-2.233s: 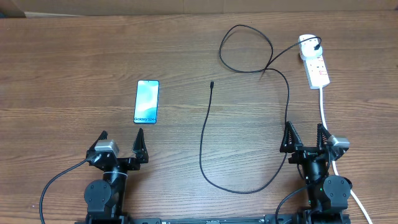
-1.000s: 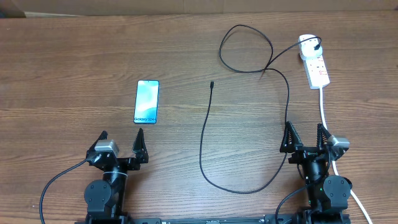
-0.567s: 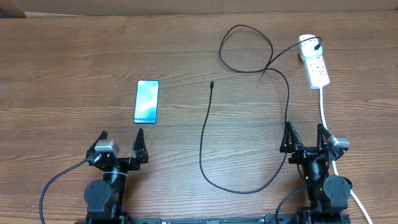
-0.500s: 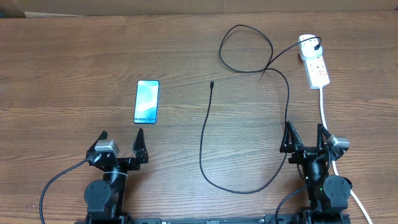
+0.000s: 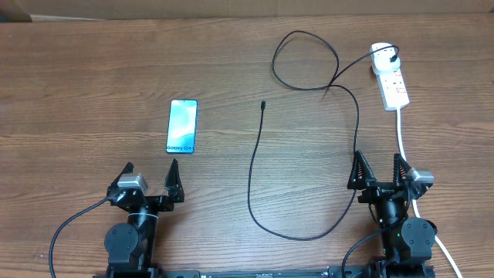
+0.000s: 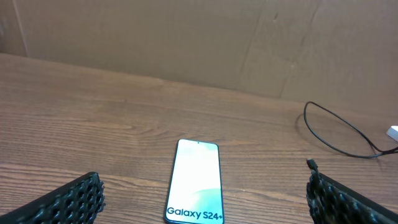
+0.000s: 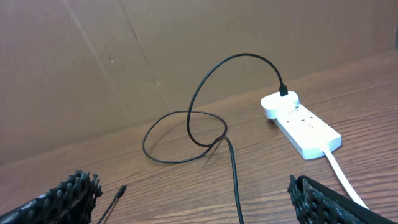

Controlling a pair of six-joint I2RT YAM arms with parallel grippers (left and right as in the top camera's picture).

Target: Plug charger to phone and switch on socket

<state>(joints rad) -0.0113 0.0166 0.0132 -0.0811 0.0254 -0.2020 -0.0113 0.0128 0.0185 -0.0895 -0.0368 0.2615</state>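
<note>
The phone (image 5: 182, 126) lies flat on the wooden table at left centre, its light blue screen up; in the left wrist view the phone (image 6: 195, 180) lies just ahead between the fingers. The black charger cable (image 5: 255, 177) loops across the middle, its connector tip (image 5: 263, 104) free on the table, its far end in a white plug (image 5: 382, 54) on the white socket strip (image 5: 394, 86) at the far right. The tip (image 7: 120, 190) and strip (image 7: 305, 127) show in the right wrist view. My left gripper (image 5: 150, 179) and right gripper (image 5: 380, 170) are open and empty near the front edge.
The strip's thick white lead (image 5: 405, 147) runs down past my right gripper toward the front edge. A brown cardboard wall (image 6: 186, 37) stands along the table's far side.
</note>
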